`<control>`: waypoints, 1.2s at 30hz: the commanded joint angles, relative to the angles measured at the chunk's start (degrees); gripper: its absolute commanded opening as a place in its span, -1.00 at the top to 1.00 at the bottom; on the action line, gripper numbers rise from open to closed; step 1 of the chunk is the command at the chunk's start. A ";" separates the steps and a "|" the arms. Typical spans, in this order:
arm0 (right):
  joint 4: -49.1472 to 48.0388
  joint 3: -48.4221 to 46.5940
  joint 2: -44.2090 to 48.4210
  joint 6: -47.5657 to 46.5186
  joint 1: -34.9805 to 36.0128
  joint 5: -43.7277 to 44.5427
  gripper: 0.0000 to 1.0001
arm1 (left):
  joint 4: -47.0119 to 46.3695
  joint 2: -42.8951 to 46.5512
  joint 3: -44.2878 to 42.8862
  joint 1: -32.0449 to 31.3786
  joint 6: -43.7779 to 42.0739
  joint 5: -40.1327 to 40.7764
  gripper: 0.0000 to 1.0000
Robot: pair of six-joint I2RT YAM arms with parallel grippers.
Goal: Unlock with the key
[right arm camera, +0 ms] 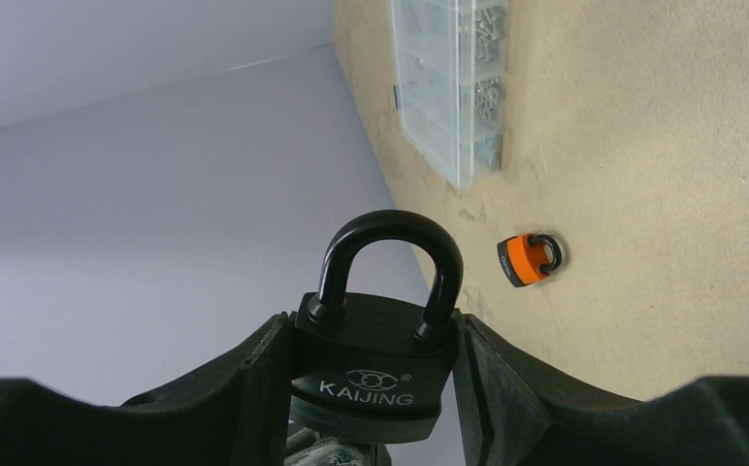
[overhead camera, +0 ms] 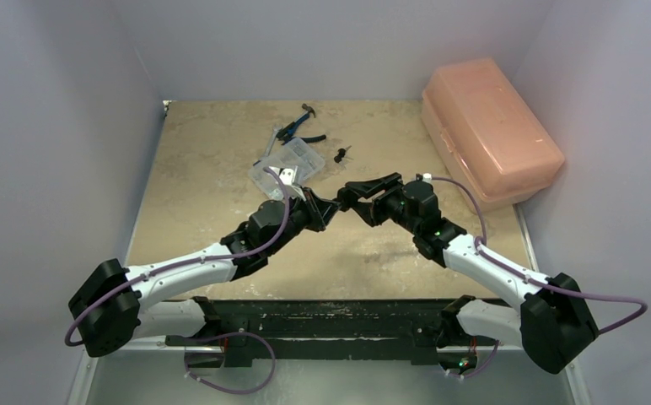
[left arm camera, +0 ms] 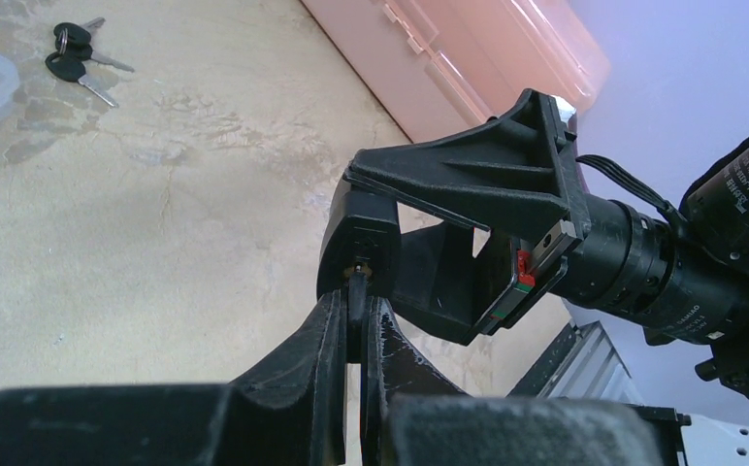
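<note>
Where the two arms meet above the middle of the beige stone-patterned table (overhead camera: 221, 152), we see the whole task gathered in the air, not on the surface. The biggest thing around is the pink plastic storage box (overhead camera: 491, 126) at the far right corner, lid down. The left arm (overhead camera: 179, 274) and right arm (overhead camera: 491, 266) reach inward from their bases until their tools nearly touch. Behind them lies a clear compartment organiser (overhead camera: 288, 160) filled with screws, with blue-handled pliers (overhead camera: 297, 131) just beyond it. The right gripper (right arm camera: 371, 335) has its jaws partly apart and clamped on the sides of a black padlock (right arm camera: 375, 374) marked KAIJING, held clear of the table. Its shackle (right arm camera: 390, 228) has both legs seated in the body, so we read it as locked. The left gripper (left arm camera: 358, 311) has its jaws pressed together on the head of a key (left arm camera: 357, 291), which meets the keyway in the padlock's bottom face; we cannot tell how deep the blade sits. Down on the table near the organiser rests a small orange padlock (right arm camera: 531, 259). A bunch of black-headed spare keys (left arm camera: 75, 49) lies apart from it, between the organiser and the pink box.
</note>
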State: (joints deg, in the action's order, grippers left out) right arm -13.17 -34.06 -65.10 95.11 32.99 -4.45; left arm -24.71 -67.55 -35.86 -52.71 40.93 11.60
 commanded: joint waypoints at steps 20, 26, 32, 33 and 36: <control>-5.95 -6.10 5.19 1.41 6.04 0.66 1.00 | -7.57 -6.19 -3.69 -0.55 -14.39 -2.81 1.00; -5.91 -4.20 7.02 0.96 6.25 3.51 1.00 | -5.98 -7.33 -6.14 -0.55 -13.81 -4.56 1.00; -1.47 -3.99 8.92 -1.64 6.25 6.62 1.00 | -1.10 -4.55 -6.30 -0.55 -16.50 -7.94 -0.04; -0.96 -3.87 9.14 -1.91 6.23 6.86 1.00 | -0.48 -3.23 -6.08 -0.55 -17.22 -8.51 -0.26; -0.12 -2.82 9.44 -1.95 6.27 9.54 1.00 | 4.42 -0.31 -6.86 -0.65 -18.70 -9.08 -0.43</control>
State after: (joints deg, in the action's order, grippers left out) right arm -8.03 -34.76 -58.13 93.41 37.95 5.93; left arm -25.36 -72.03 -40.73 -52.97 25.41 5.48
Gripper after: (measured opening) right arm 0.592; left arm 0.678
